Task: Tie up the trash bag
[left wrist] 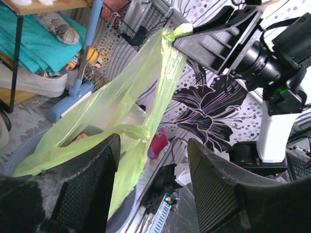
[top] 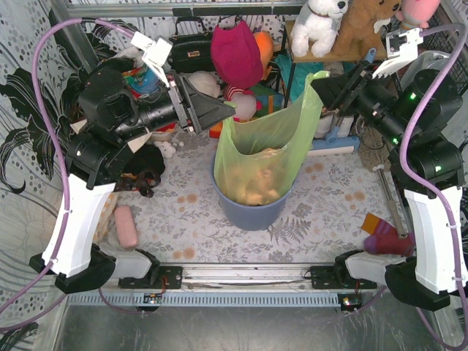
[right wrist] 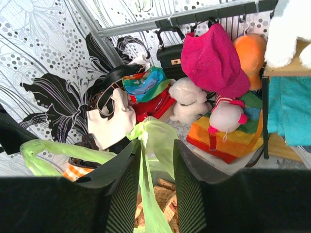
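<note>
At the middle of the tabletop (top: 322, 190) the trash bag (top: 256, 157) stands in a round blue-grey bin (top: 252, 212), crumpled tan paper showing through; one corner rises in a taut peak because the right pincer (top: 322, 84) is clamped on its twisted tip, probably to stretch a tail for knotting; the left pincer (top: 219, 110) hovers just beside the opposite rim, spread wide and holding nothing; no brand or writing is readable anywhere.
</note>
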Tool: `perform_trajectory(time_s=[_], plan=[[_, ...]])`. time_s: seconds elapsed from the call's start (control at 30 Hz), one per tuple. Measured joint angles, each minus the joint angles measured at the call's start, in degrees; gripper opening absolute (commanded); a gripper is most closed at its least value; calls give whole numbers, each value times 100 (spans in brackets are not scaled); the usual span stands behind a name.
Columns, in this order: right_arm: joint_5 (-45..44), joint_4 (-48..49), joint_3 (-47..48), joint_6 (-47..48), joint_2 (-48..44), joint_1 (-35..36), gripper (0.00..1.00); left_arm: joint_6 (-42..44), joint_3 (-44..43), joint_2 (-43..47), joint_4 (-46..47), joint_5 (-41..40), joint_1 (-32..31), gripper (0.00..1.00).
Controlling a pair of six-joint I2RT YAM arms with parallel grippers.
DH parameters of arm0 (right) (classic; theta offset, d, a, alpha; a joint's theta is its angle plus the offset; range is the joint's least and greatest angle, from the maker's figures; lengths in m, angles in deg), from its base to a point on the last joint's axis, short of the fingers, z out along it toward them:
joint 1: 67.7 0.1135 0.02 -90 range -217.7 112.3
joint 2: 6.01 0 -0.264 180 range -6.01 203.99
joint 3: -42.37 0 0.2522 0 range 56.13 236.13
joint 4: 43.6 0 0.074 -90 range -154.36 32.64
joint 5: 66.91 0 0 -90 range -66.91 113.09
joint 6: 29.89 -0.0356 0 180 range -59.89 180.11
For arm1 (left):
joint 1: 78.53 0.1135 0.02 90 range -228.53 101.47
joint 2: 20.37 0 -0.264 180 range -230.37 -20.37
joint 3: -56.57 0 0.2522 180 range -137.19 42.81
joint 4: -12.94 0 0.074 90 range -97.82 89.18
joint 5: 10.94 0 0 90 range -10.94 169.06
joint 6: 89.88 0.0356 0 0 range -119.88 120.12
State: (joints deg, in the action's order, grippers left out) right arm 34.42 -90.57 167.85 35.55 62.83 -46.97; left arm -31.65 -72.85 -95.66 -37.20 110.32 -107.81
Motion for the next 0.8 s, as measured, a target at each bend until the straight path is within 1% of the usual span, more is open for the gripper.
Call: perform_trajectory(time_s=[0.13,0.2,0.23,0.27,0.4,0.57,0.7,0.8], plan=[[2,83,184,72,157,0,18,151,-103,-138,-98,-166,-33,65],[7,136,247,107,208,0,15,195,-221,-254,-116,-216,-33,65],[24,162,260,129,214,0,9,210,-310,-323,-122,-236,-33,65],[39,177,262,133,214,0,0,219,-400,-380,-133,-245,-33,65],[236,282,267,146,190,0,0,221,-684,-505,2,-212,-33,65],[654,678,35,-31,26,0,0,52,-758,-623,831,74,-98,66],[986,968,-63,-273,-15,0,0,63,-1005,-1008,1467,271,-409,66],[1137,1088,-98,-415,-17,0,0,411,-1091,-1290,1764,444,-763,66]])
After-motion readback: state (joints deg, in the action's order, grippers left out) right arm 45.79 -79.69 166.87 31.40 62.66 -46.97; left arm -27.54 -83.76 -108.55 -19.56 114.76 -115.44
